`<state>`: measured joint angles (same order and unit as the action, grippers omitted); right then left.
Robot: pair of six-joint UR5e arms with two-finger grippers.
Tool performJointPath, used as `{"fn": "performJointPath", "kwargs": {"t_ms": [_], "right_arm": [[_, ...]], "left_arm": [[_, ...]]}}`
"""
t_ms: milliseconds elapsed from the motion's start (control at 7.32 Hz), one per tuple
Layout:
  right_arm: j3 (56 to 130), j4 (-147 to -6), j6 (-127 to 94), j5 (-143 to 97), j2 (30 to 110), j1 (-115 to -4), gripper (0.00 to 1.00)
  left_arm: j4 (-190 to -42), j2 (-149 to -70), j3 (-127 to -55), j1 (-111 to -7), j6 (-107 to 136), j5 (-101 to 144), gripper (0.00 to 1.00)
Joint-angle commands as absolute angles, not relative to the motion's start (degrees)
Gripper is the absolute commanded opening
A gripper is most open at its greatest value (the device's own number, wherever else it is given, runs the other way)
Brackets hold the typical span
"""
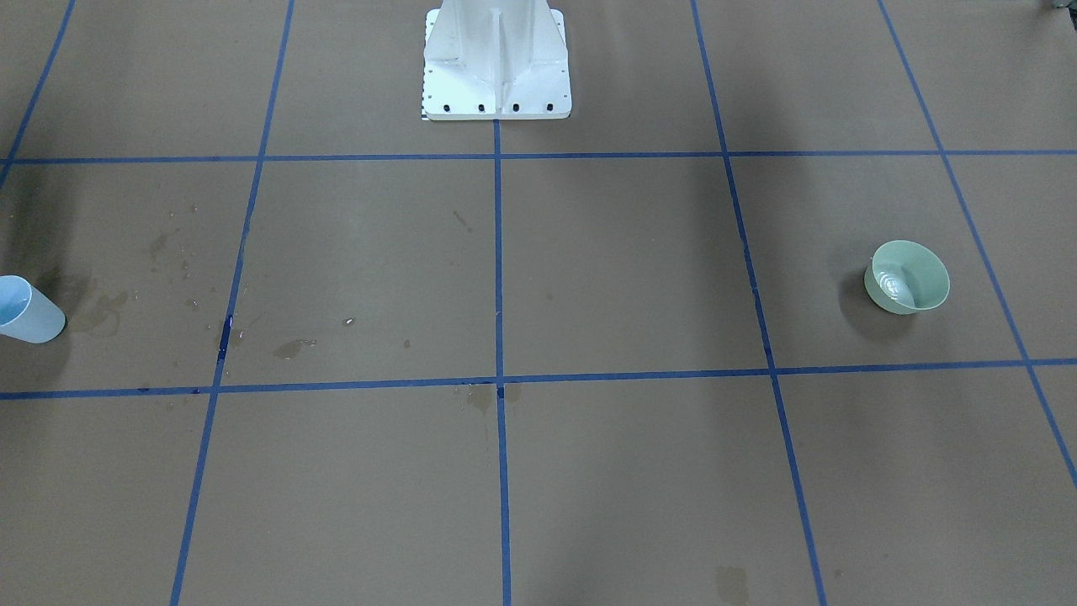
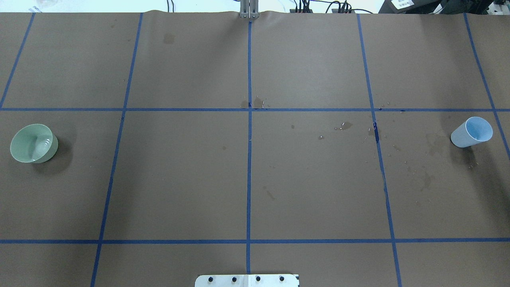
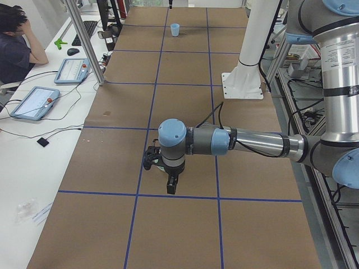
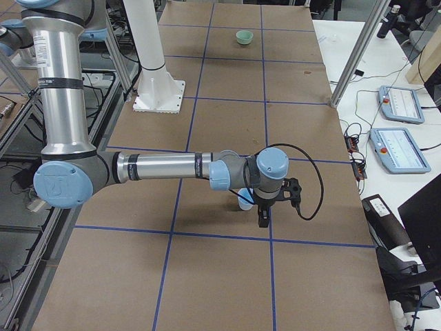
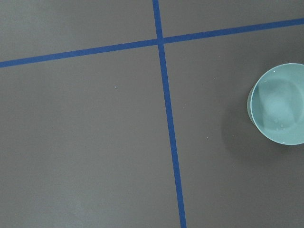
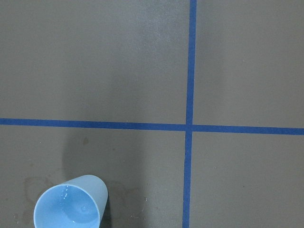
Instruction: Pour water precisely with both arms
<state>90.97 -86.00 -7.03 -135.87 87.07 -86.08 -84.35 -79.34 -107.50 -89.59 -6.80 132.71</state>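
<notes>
You see the green bowl [image 2: 34, 143] standing upright at the left end of the table [image 2: 179, 179], and the blue cup [image 2: 472, 131] upright at the right end, well apart from it. The water [image 6: 71, 209] shows as glossy ripples at the bottom of the blue cup in the right wrist view. A pale shine lies also inside the green bowl, but I cannot tell if that is water. You find damp stains [image 2: 424, 179] on the brown paper near the cup, toward the middle. The left arm [image 3: 252, 143] reaches over the left end, and the left gripper [image 3: 171, 185] points down at the table. The right arm [image 4: 158, 165] reaches over the right end, with the right gripper [image 4: 263, 217] pointing down just beside the cup. Both grippers appear only in the side views, so I cannot tell whether their fingers are released or clenched. Blue tape lines [image 2: 249, 159] divide the table, and the white pedestal [image 1: 496, 59] stands at the middle of the robot's edge
</notes>
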Motion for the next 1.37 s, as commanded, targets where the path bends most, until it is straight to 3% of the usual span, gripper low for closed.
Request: {"fn": "performJointPath", "kwargs": {"t_ms": [0,547,957,1230], "right_arm": [[91.14,-86.04,-7.03,-136.14,87.10,-86.31,1.00],[91.66,-86.13,-7.12,-136.23,87.28,-86.31,1.00],[92.64,-86.22,-7.12,-137.37,87.36,-86.31,1.00],[92.72,-86.13,-7.12,-137.29,87.28,-86.31,1.00]], "left_arm": [[-84.38,-79.63,-106.88,-89.56,-7.12,132.71,1.00],[-84.46,-79.80,-108.37,-89.39,-5.64,133.06,1.00],[-84.81,-87.35,-106.53,-88.69,2.20,133.59,1.00],[-98.95,-87.36,-101.90,-82.38,17.57,136.58,1.00]]}}
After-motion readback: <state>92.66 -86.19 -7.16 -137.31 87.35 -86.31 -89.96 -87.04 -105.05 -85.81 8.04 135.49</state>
